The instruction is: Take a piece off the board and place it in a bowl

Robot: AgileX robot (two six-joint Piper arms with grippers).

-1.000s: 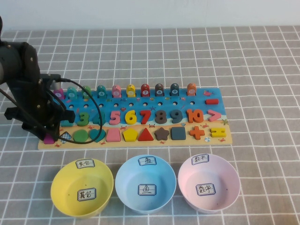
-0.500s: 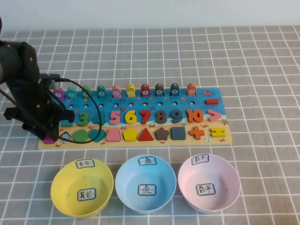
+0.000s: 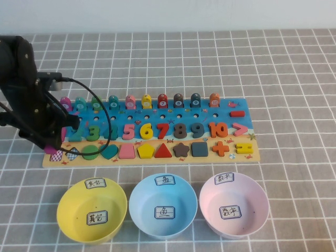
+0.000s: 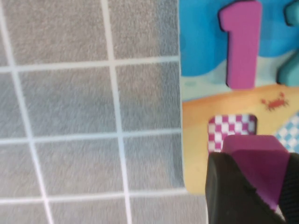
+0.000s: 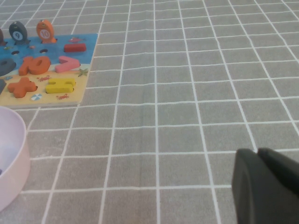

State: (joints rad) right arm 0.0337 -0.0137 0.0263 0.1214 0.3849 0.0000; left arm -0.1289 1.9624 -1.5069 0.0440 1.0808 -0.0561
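The magenta-purple piece (image 4: 256, 161) hangs between the black fingers (image 4: 229, 193) of my left gripper (image 4: 259, 189), which is shut on it. It sits just above its empty pink-checkered slot (image 4: 231, 129) at the left end of the board (image 4: 194, 140). From the high view, the left gripper (image 3: 52, 147) holds the piece (image 3: 49, 149) over the board's (image 3: 173, 160) front-left corner. The yellow bowl (image 3: 92, 210) stands in front of the board, at the left of the row. My right gripper (image 5: 266, 186) is shut and empty, low over the grid cloth to the right of the board.
A light blue bowl (image 3: 163, 206) and a pink bowl (image 3: 234, 205) stand to the right of the yellow one. The magenta number 1 (image 4: 243, 42) lies behind the slot. Pegs and numbers fill the board. A black cable (image 3: 102, 113) loops over the board's left part.
The left gripper has closed on the piece and lifted it out of its slot, which now shows checkered. The arm has risen.
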